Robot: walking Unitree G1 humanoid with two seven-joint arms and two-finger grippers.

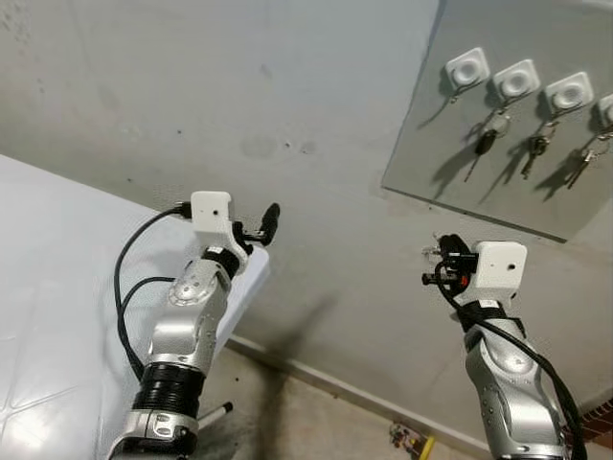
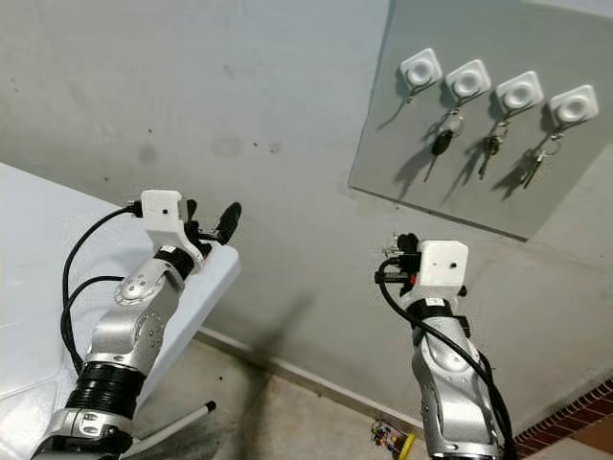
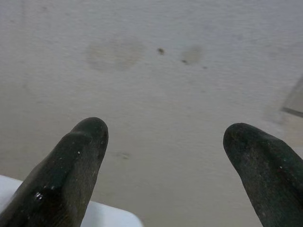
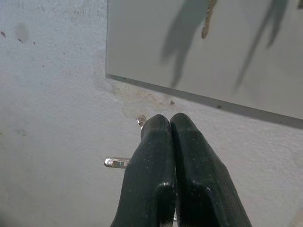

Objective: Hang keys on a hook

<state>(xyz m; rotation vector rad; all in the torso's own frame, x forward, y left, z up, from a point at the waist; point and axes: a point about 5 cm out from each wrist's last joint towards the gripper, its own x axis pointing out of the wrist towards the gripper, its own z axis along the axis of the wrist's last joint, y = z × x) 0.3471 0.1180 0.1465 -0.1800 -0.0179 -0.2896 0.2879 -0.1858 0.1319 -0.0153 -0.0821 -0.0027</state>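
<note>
A grey board (image 1: 421,134) on the wall carries several white hooks. The leftmost hook (image 1: 467,69) is bare. The hook beside it (image 1: 516,80) holds a black-headed key (image 1: 486,144), and the two further right carry key bunches (image 1: 536,149). My right gripper (image 1: 442,259) is raised below the board's lower left corner, apart from it. In the right wrist view that gripper (image 4: 169,120) is shut on a set of keys (image 4: 117,162), with metal bits poking out beside the fingers. My left gripper (image 1: 259,228) is open and holds nothing, pointing at the bare wall.
A white table (image 1: 57,268) stands at the left, its corner under my left arm, with a leg (image 1: 215,412) below. On the floor by the wall lies a small colourful object (image 1: 412,441). Brickwork (image 1: 599,422) shows at the lower right.
</note>
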